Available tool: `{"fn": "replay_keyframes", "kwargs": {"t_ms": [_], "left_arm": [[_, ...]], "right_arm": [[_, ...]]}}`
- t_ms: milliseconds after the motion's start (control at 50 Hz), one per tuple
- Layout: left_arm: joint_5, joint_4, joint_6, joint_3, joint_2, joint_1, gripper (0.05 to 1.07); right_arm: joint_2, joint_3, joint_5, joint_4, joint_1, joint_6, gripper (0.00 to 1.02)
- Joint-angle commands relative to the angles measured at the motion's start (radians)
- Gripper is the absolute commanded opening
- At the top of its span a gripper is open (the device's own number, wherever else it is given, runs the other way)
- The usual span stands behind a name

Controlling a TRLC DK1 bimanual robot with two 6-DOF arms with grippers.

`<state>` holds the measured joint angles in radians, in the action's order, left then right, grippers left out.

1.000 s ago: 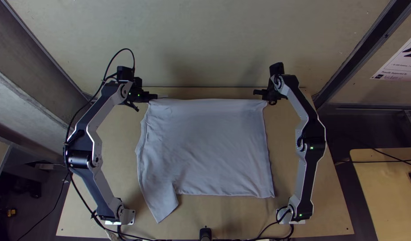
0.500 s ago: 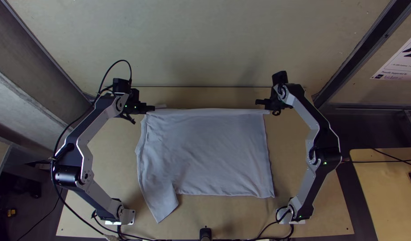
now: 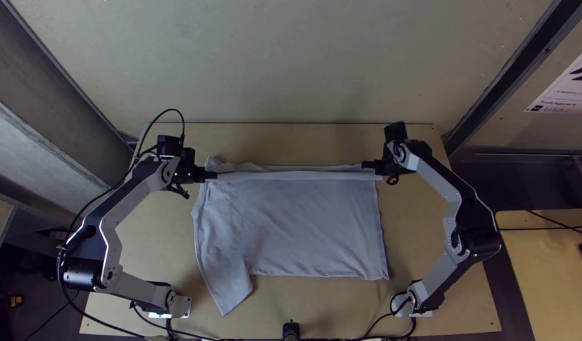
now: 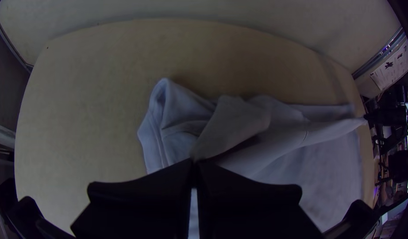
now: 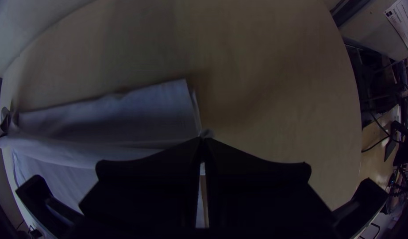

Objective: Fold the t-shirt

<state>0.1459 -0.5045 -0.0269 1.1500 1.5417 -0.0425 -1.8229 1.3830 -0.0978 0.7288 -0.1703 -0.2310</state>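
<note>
Find pale t-shirt [image 3: 303,227] on wooden tabletop [image 3: 341,303], between the two arms. Note body spread nearly flat, with light creases; at the near left, a tapered flap pointing toward the near edge. Along the far side, see a band of cloth drawn taut from one gripper to the other, with more cloth beneath and just beyond it. Record rumpled, looped folds beside the band's left end in the left wrist view. At that end, log left gripper [image 3: 214,175], jaws closed, pinching t-shirt at the tips. At the right end, log right gripper [image 3: 365,165], jaws likewise closed, pinching t-shirt near its side edge. Trace left arm [image 3: 133,290] and right arm [image 3: 437,275] back to bases at the near corners, each bent outward at mid-length. Beyond the far edge, note pale panel [image 3: 272,63]; off to the right, poster [image 3: 572,85] and side surface [image 3: 543,271].
</note>
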Motion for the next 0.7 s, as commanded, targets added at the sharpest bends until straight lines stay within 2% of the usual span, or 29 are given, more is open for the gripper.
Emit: {"fn": "replay_keyframes", "kwargs": {"t_ms": [0, 340, 380, 420, 480, 580, 600, 640, 680], "left_arm": [[-0.005, 0.024, -0.002, -0.069, -0.049, 0.018, 0.08], [-0.014, 0.077, -0.004, -0.236, -0.068, 0.015, 0.08], [-0.014, 0.077, -0.008, -0.245, -0.078, 0.015, 0.11], [-0.014, 0.073, -0.013, -0.251, -0.091, 0.018, 0.24], [-0.012, 0.061, -0.018, -0.254, -0.111, 0.03, 0.58], [-0.008, -0.019, -0.007, -0.22, -0.138, 0.035, 0.99], [-0.003, -0.034, -0.004, -0.213, -0.14, 0.036, 1.03], [0.014, -0.06, 0.001, -0.194, -0.143, 0.047, 1.03], [0.035, -0.083, 0.002, -0.179, -0.157, 0.064, 1.03]], "right_arm": [[0.056, -0.085, -0.023, -0.032, -0.008, -0.007, 0.03], [0.057, -0.2, -0.031, -0.089, -0.008, -0.008, 0.03], [0.059, -0.203, -0.039, -0.089, -0.006, -0.008, 0.04], [0.065, -0.21, -0.049, -0.088, -0.006, -0.008, 0.09], [0.083, -0.223, -0.057, -0.086, -0.006, -0.008, 0.24], [0.131, -0.242, -0.057, -0.074, 0.0, -0.01, 0.64], [0.145, -0.246, -0.057, -0.072, 0.0, -0.011, 0.73], [0.174, -0.256, -0.057, -0.066, 0.0, -0.013, 0.9], [0.205, -0.262, -0.057, -0.054, -0.001, -0.013, 0.97]]}}
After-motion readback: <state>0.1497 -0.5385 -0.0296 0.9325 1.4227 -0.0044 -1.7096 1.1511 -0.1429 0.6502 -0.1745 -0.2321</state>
